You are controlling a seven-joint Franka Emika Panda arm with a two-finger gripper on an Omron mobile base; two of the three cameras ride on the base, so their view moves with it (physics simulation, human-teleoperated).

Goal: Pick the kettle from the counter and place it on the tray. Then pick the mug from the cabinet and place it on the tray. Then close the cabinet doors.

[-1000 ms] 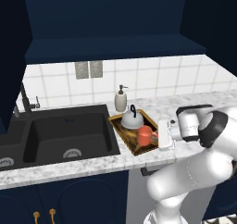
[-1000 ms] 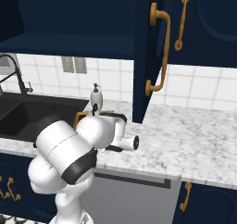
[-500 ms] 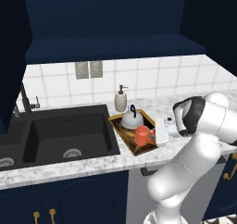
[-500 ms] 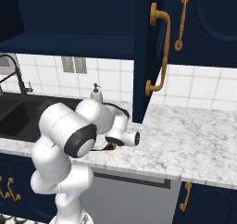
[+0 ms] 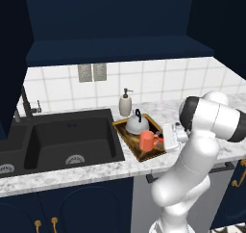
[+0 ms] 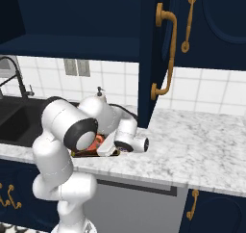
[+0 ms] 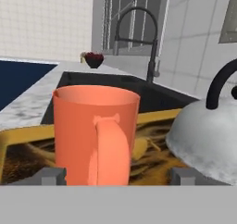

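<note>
The orange-red mug (image 7: 95,133) stands upright on the tray (image 7: 23,158), its handle facing my hand. My gripper (image 7: 115,177) is open, one fingertip (image 7: 47,176) on each side of the mug and slightly back from it. The silver-grey kettle (image 7: 208,135) sits on the same tray just beside the mug. From the left base view the kettle (image 5: 137,124) is at the tray's (image 5: 124,129) back, the mug (image 5: 146,140) at its front, and the gripper (image 5: 162,140) right next to the mug. The navy cabinet (image 5: 120,49) is open, with both doors (image 6: 163,58) swung out.
A cream soap bottle (image 5: 125,103) stands behind the tray. The black double sink (image 5: 72,140) and its faucet (image 5: 26,104) lie to the left. Bare marble counter (image 6: 202,145) stretches right of the tray. My arm covers most of the tray in the right base view.
The jaws have gone from shut on the mug to open, leaving it standing on the tray. The elbow has swung up and a little to the left.
</note>
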